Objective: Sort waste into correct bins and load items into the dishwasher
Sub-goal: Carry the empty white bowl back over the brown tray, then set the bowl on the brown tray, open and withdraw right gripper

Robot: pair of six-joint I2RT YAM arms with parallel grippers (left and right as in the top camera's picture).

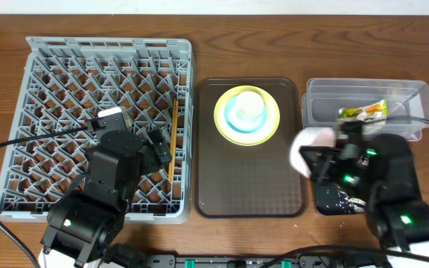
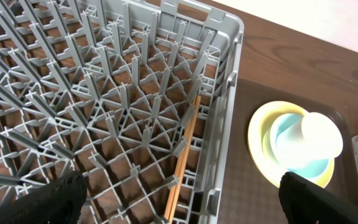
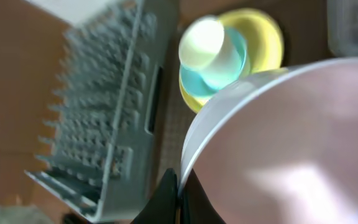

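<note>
My left gripper (image 1: 155,145) (image 2: 182,200) hangs open over the grey dishwasher rack (image 1: 65,67) (image 2: 135,93), its fingers wide apart. The wooden chopsticks (image 1: 173,141) (image 2: 182,158) lie in the rack along its right wall. Pinched by its rim in my shut right gripper (image 1: 320,160) (image 3: 180,186), the white bowl (image 1: 307,145) (image 3: 278,143) is tilted above the table, between the brown tray and the black tray. The yellow-green plate (image 1: 270,126) (image 2: 257,134) (image 3: 266,37) carries the light blue bowl (image 1: 233,119) (image 2: 284,140) and the white cup (image 1: 248,104) (image 2: 321,134) (image 3: 201,43).
The plate stack sits at the far end of the brown serving tray (image 1: 244,179). At the right stand the clear tub (image 1: 326,97), holding the printed wrapper (image 1: 363,112), and the black tray (image 1: 334,199) with white scraps, partly hidden by my right arm.
</note>
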